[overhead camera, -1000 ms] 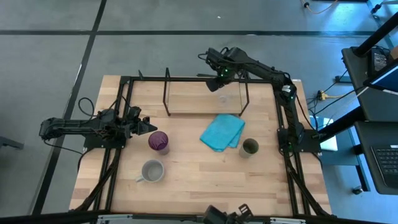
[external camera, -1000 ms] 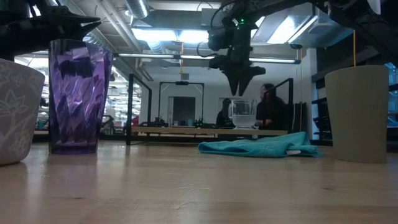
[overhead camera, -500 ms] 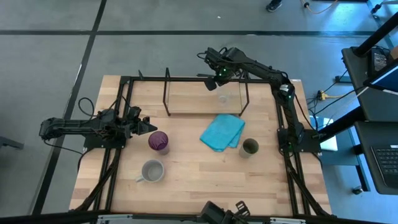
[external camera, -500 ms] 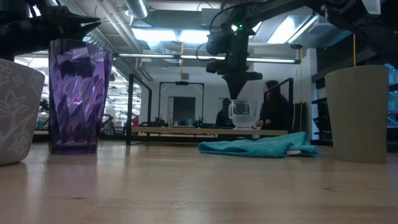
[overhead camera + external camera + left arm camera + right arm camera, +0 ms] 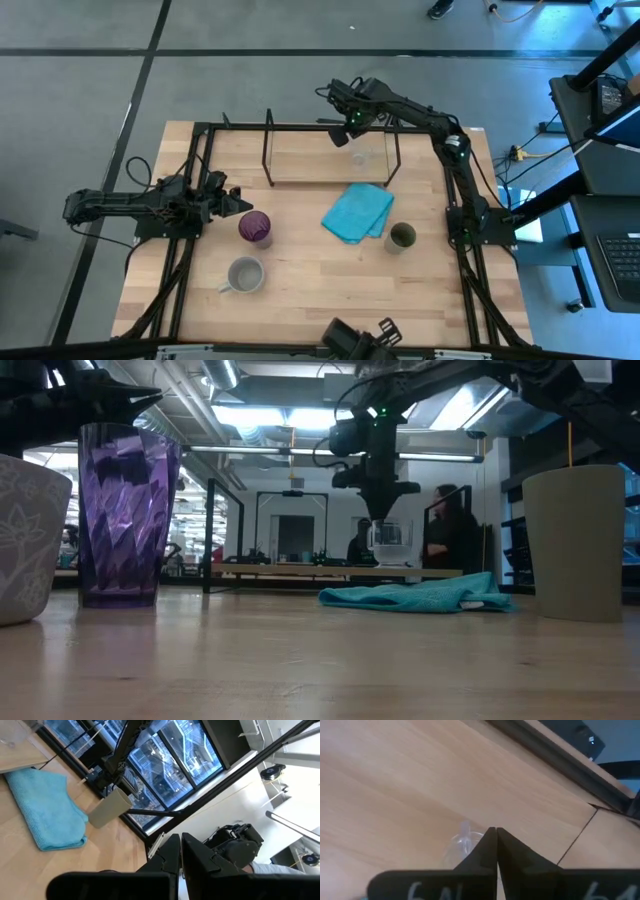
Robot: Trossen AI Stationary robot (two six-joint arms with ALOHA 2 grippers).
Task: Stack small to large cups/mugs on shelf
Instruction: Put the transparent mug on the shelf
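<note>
The small clear glass (image 5: 359, 158) stands on the wooden base of the black wire shelf (image 5: 300, 182) at the table's far side; it also shows in the low view (image 5: 388, 544). My right gripper (image 5: 347, 125) is shut and points down just above and beside the glass (image 5: 464, 841), apart from it. The purple tumbler (image 5: 255, 227), the grey mug (image 5: 245, 274) and the olive-green cup (image 5: 402, 236) stand upright on the table. My left gripper (image 5: 236, 199) is shut and empty, level, just left of and beyond the tumbler.
A folded turquoise cloth (image 5: 357, 212) lies on the table between the shelf and the olive cup. The black table frame (image 5: 195, 160) runs along the left, right and far edges. People stand in the room beyond the table (image 5: 445, 530).
My right gripper has drifted a little toward the table's left and far edge above the glass, and has closed. The cups have stayed where they were.
</note>
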